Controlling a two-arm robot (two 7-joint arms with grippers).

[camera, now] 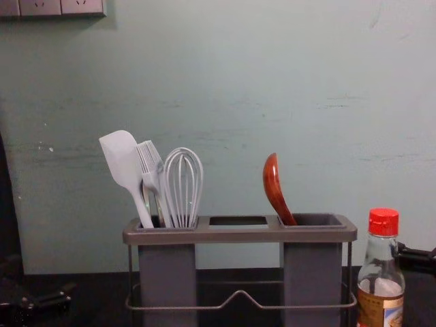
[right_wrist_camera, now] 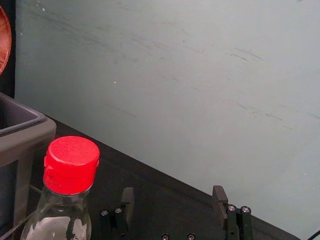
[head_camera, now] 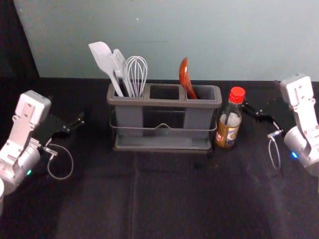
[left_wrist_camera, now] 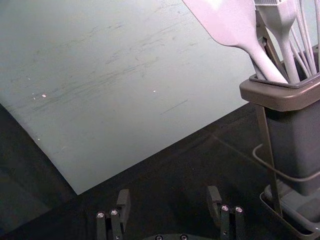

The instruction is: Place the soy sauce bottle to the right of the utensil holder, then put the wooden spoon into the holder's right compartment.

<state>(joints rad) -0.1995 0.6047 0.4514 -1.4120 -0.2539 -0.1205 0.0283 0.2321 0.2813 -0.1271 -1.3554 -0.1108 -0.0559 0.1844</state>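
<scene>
Red cap up, the soy sauce bottle (head_camera: 229,124) stands just right of the utensil holder (head_camera: 164,103); the wooden spoon (head_camera: 185,78) leans inside its right compartment (head_camera: 205,92)! The right gripper (head_camera: 246,107), near the bottle, gapes wide; the left gripper (head_camera: 79,119), left of the holder, is wide too.

And it's soft light across the wall (head_camera: 174,45), the table (head_camera: 174,199) sunk in near-black, a glint on the wooden spoon (camera: 273,184), the spatula (left_wrist_camera: 227,22) glaring pale, faint shadow edging the sockets (camera: 41,7)!
</scene>
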